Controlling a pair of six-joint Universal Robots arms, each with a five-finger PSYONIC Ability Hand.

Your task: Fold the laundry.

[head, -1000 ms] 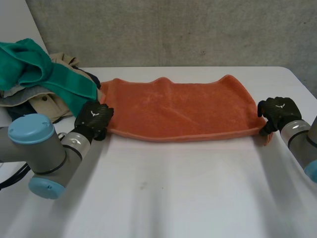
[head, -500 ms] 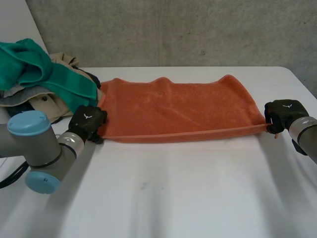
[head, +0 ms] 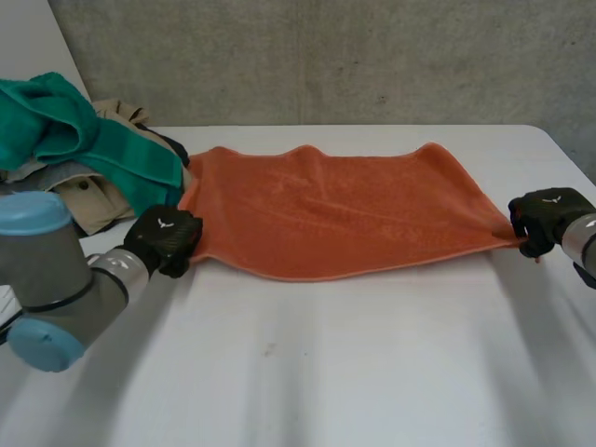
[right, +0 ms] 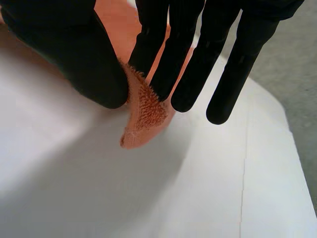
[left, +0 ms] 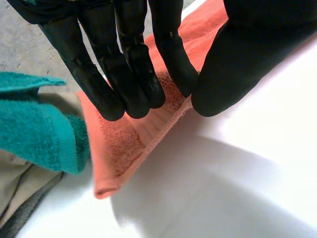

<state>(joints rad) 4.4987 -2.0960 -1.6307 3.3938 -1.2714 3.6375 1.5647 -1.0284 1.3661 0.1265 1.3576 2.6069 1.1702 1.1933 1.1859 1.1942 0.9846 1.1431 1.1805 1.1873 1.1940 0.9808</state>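
Orange towel (head: 345,219) lies spread across the far half of the white table (head: 326,372), and I have it by both near corners. My left hand (left: 133,64) pinches the near edge just in from the left corner, with straight fingers on top and the thumb underneath. The corner itself sticks out past my fingertips. My right hand (right: 74,54) nips the towel just in from the right corner between thumb and fingers, a thin bite that leaves the corner's tip sticking out. Between the hands the near edge sags in a shallow curve. The far edge rests on the table in soft waves.

My read is that this is the laying out before the first fold, near edge being drawn toward me. To do it well I want both hands rising together and level, drawing gently apart so the sag comes out. Then they travel toward me in step, dragging the towel nearer. The right pinch looks slight, so no hard tug there. On the left, the laundry pile (head: 84,196) with its teal cloth (head: 112,149) sits just beside the towel, and I should steer clear of it.
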